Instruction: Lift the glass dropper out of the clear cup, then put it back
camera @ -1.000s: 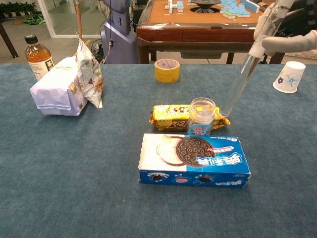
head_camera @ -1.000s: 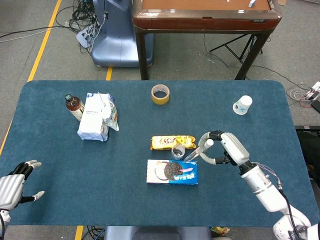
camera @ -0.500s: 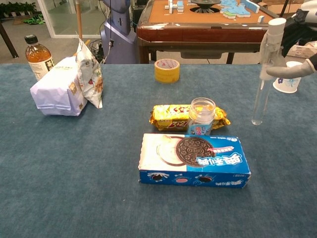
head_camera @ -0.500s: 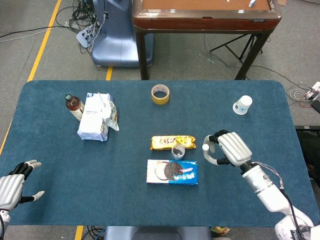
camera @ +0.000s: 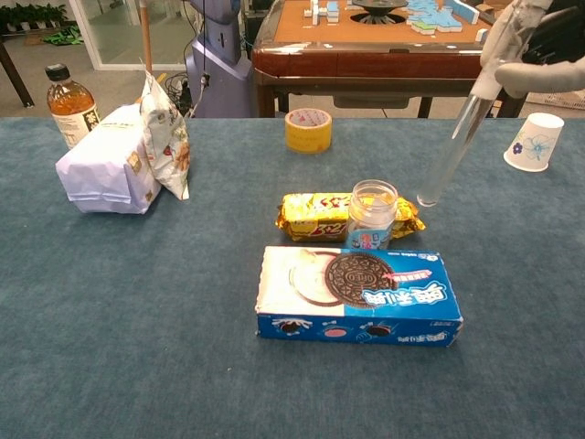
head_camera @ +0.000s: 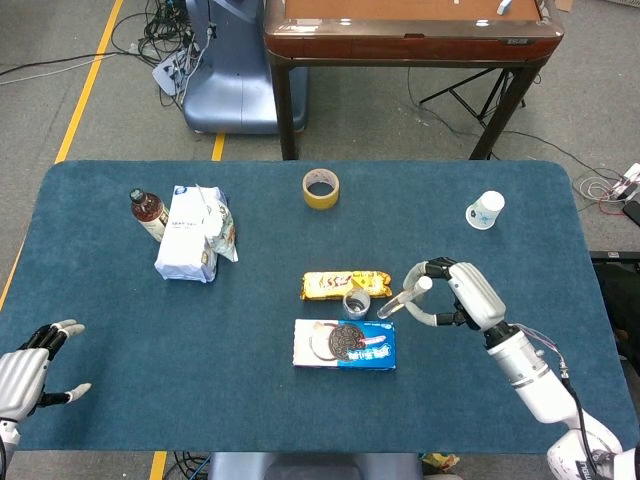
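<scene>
The clear cup [head_camera: 356,303] [camera: 372,216] stands upright between a yellow snack packet and a blue biscuit box. My right hand [head_camera: 455,297] [camera: 539,46] holds the glass dropper [head_camera: 401,299] [camera: 454,145] by its upper end. The dropper tilts, its lower tip down and to the left, in the air just right of the cup and outside it. My left hand [head_camera: 28,366] is held above the near left of the table with fingers spread and nothing in it.
A yellow snack packet [camera: 315,214] lies behind the cup and a blue biscuit box [camera: 358,294] in front of it. A tape roll [head_camera: 321,188], a paper cup [head_camera: 485,210], a white bag [head_camera: 190,238] and a bottle [head_camera: 148,212] stand further off.
The dropper swung from tilted to upright and further right, then back to tilted with its tip nearer the cup. The left hand has not moved.
</scene>
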You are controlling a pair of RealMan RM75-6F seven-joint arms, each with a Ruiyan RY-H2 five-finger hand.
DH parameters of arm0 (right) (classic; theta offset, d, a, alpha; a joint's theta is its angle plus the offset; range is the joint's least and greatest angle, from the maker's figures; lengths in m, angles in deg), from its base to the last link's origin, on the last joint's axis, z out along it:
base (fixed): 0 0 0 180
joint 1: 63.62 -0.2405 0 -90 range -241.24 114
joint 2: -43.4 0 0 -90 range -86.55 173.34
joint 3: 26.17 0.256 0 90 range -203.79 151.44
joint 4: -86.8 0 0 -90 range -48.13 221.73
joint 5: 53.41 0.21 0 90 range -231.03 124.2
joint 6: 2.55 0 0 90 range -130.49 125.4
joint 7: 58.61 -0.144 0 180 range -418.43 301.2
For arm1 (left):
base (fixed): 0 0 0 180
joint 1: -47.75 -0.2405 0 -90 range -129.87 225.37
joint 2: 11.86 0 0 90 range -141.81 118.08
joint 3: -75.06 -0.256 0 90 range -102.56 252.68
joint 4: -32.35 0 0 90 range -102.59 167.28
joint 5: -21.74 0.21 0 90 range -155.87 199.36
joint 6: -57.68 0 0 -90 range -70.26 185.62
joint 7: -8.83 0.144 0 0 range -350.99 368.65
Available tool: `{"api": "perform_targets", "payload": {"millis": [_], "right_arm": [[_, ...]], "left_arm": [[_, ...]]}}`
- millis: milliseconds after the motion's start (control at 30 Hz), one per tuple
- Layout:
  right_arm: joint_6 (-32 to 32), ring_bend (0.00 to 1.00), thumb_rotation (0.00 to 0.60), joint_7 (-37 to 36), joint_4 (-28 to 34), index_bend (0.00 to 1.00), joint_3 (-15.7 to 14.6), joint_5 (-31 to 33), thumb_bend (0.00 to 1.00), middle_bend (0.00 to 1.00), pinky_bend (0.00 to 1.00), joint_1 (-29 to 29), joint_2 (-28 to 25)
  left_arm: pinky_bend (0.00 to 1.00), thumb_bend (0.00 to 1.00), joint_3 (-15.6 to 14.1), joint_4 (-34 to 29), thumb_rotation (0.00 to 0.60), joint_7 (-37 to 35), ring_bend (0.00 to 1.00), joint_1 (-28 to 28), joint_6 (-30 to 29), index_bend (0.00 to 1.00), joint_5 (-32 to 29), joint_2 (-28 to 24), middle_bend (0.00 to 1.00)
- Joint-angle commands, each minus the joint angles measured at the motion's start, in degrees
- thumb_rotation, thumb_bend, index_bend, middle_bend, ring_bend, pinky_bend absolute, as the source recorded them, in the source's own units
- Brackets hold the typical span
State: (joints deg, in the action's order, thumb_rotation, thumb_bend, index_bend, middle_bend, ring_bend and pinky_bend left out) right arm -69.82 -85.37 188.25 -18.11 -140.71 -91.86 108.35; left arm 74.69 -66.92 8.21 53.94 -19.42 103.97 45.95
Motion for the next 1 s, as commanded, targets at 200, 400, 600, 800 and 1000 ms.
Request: {"api": "perform_targets", "payload": {"millis": [200, 400, 600, 800, 1000], "right_arm": [[2.04, 0.45, 0.6, 12.66, -0.89, 0.68, -0.91, 2.16, 0.61, 0.65, 0.34, 0.0, 0.07], [1.34, 0.45, 0.6, 10.97, -0.56, 0.68, -0.76, 1.77, 0.61, 0.65, 0.34, 0.14, 0.67], [-2.03, 0.45, 0.6, 3.79, -0.9, 0.68, -0.57, -1.68, 0.61, 0.65, 0.34, 0.66, 1.83], [-6.72, 0.45, 0.6, -0.51, -1.93, 0.68, -0.29, -5.14, 0.61, 0.65, 0.34, 1.43, 3.05], [-3.32, 0.47, 0.6, 7.77, -2.01, 0.68, -1.63, -3.88, 0.61, 0.67, 0.36, 1.15, 0.82]], "left_arm": [[0.33, 0.22, 0.06, -0.49, 0.6, 2.98, 0.15, 0.01, -0.04, 0.22, -0.72, 0.17, 0.18], [0.33, 0.43, 0.64, -1.2, 0.6, 5.06, 0.15, -0.24, -0.68, 0.27, -2.3, 0.73, 0.2], [0.33, 0.43, 0.51, -1.47, 0.6, 4.59, 0.16, -0.15, -0.34, 0.28, -2.11, 0.45, 0.21], [0.33, 0.4, 0.21, -1.05, 0.6, 3.34, 0.16, -0.04, -0.02, 0.27, -1.29, 0.19, 0.21], [0.33, 0.37, 0.08, -0.82, 0.6, 2.54, 0.16, 0.01, 0.11, 0.27, -0.86, 0.0, 0.21]]}}
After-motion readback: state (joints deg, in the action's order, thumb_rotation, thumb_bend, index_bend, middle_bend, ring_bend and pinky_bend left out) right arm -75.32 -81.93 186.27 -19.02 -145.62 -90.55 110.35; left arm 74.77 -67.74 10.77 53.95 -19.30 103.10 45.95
